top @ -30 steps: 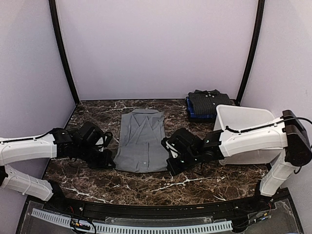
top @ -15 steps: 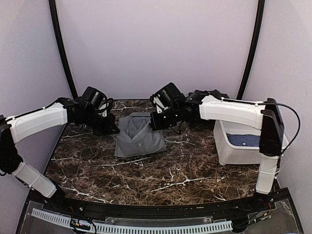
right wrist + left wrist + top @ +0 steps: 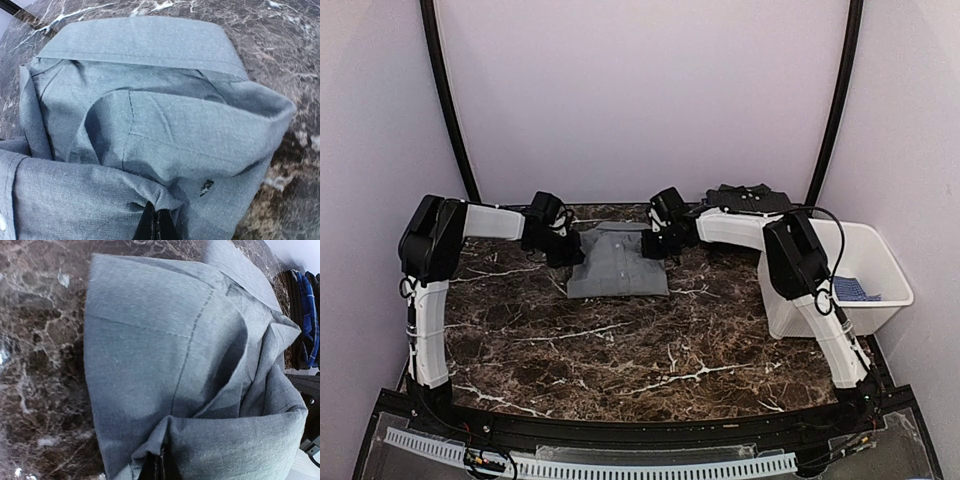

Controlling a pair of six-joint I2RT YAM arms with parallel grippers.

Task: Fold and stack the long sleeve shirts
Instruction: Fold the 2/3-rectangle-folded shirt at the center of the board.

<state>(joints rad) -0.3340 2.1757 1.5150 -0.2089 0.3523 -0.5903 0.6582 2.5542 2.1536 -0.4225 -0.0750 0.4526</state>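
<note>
I am pinching the grey shirt with my left gripper and my right gripper.
Both pairs of fingers are clamping closed on a doubled edge of the cloth, the left at the far-left corner and the right at the far-right corner. The grey shirt is lying folded at the far centre of the marble table. A stack of folded shirts is sitting at the far right, beyond the white tub.
</note>
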